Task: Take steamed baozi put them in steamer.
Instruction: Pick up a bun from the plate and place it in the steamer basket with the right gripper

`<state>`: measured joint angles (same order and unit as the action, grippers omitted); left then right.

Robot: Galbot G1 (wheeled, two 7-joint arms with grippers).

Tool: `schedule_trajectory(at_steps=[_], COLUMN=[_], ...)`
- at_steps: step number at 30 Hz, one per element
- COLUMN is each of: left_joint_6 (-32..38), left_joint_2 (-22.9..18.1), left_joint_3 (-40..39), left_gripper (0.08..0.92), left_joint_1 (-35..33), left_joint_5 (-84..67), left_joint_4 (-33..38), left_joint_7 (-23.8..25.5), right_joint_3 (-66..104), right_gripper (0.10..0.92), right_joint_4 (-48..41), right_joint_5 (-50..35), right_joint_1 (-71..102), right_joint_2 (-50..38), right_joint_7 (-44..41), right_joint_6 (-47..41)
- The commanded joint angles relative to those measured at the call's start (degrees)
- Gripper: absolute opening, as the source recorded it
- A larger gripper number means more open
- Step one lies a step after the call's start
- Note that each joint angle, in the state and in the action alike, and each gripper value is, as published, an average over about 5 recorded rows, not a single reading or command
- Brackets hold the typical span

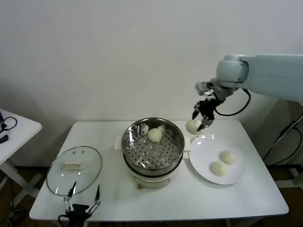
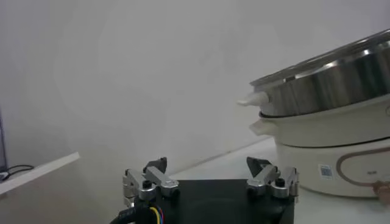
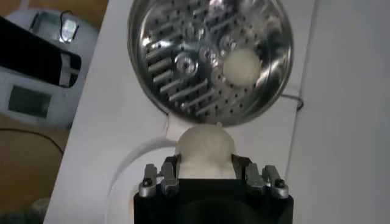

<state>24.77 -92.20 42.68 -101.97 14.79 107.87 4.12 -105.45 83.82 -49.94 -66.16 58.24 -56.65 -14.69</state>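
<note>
The steamer [image 1: 153, 150] stands mid-table, a shiny pot with a perforated tray on a white base. One baozi [image 1: 155, 135] lies on the tray at the far side; it also shows in the right wrist view [image 3: 243, 66]. My right gripper [image 1: 200, 122] is shut on a second baozi [image 1: 192, 126] and holds it in the air between the steamer's right rim and the white plate [image 1: 203, 156]. In the right wrist view that baozi [image 3: 205, 149] sits between the fingers. Two more baozi [image 1: 228, 157] [image 1: 219, 168] lie on the plate. My left gripper [image 1: 81, 204] is open, parked at the table's front left.
A round glass lid [image 1: 74, 170] with a white handle lies flat on the table's left side, just behind my left gripper. A small white side table [image 1: 14, 130] stands at the far left. The steamer's side [image 2: 332, 134] shows at the right of the left wrist view.
</note>
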Motion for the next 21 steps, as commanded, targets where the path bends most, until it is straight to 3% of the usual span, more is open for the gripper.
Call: schedule_trajectory(at_steps=[1,7,21], left_joint_6=[0.06,0.18,-0.02], left_joint_2=[-0.62,-0.73,-1.31], left_joint_3=[-0.24,0.04,0.19], left_gripper=[0.823,0.823,0.823], left_joint_1=[-0.27,-0.51,0.03], left_joint_5=[0.32,0.09,-0.1], left_joint_4=[0.96,1.52,1.71], left_joint_7=[0.22,0.16,0.37], right_joint_3=[10.31,12.56,12.04], right_gripper=[0.594,0.594,0.594], right_joint_4=[0.13,-5.43,-17.6], right_joint_5=[-8.18,-4.47,5.98], right_joint_1=[1.48,11.02,24.73], right_joint_2=[12.48,18.91,24.99], right_joint_7=[3.72,5.92,6.36], right_joint_6=[-5.12,-6.0,-4.21])
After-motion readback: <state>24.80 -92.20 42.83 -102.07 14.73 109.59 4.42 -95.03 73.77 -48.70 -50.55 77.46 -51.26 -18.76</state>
